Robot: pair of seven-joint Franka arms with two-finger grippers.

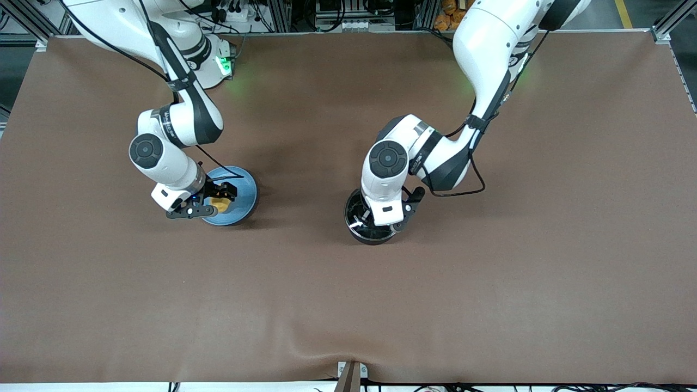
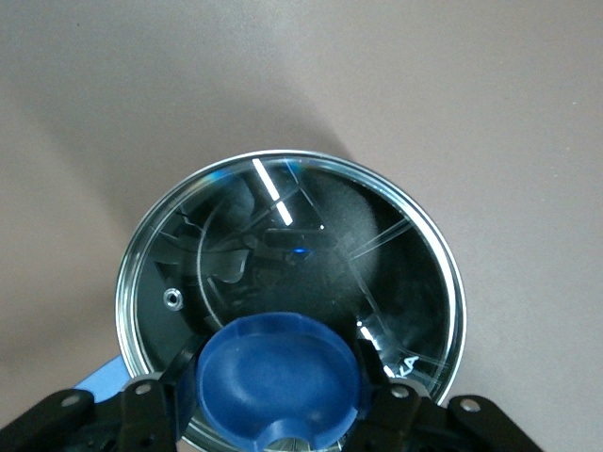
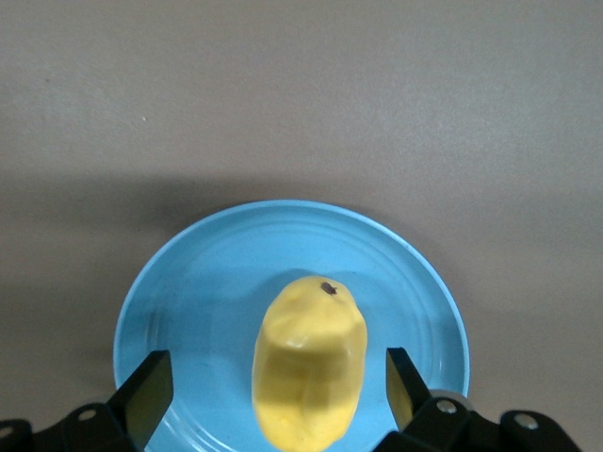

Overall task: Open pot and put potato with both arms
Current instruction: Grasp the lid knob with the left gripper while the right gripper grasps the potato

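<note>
Left gripper (image 2: 278,400) over pot (image 1: 371,218), fingers (image 2: 151,414) clamped on lid knob (image 2: 278,377) to lift lid (image 2: 292,273). Right gripper (image 3: 278,391) over plate (image 3: 188,301), fingers apart straddling potato (image 3: 309,372), ready to grasp. Pot sits toward the left arm's end of the table (image 1: 348,305), well apart from plate.

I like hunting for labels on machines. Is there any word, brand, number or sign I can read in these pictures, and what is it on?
None can be read.
Right arm: a band of small print runs round a joint, too small to read.
Lid of the pot: a faint white mark near the rim, not legible.
Potato, plate, table: no writing.
</note>
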